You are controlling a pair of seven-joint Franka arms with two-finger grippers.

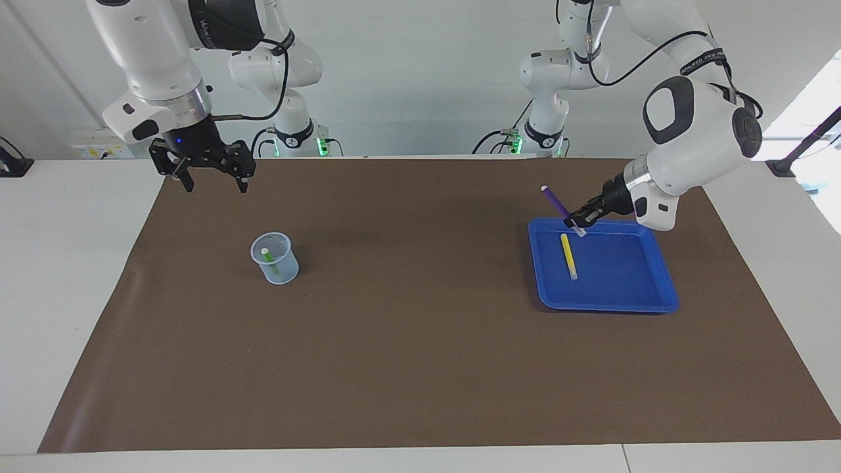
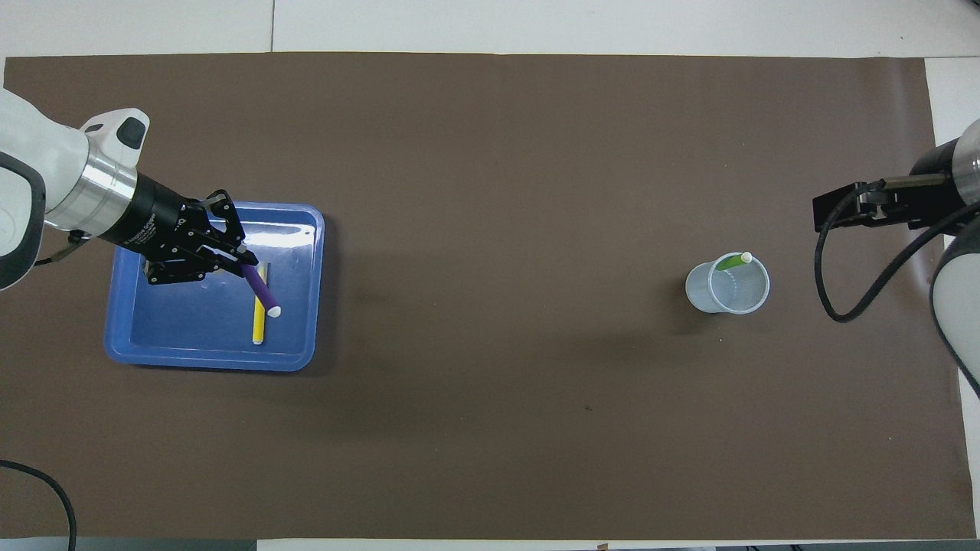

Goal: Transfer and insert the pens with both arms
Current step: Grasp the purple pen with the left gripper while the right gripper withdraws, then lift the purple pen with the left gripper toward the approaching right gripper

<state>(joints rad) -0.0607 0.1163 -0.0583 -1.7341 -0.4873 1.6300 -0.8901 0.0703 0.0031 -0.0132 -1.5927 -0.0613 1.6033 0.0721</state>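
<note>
Purple pen [image 1: 562, 207] is hanging tilted over the blue tray [image 1: 617, 299], left claw [image 1: 581, 225] pinching it; right claw [image 1: 211, 184] is hovering wide over the tabletop [image 1: 420, 368] mat's edge.

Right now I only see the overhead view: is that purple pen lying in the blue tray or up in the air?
Observer: In the facing view, the left gripper holds the purple pen tilted, above the blue tray.
Operator: Is the right gripper open?
Observer: Yes, it hangs open and empty, high over the brown mat.
Operator: Does the green pen reach the bottom of the clear cup?
Observer: It appears to, leaning inside.
</note>
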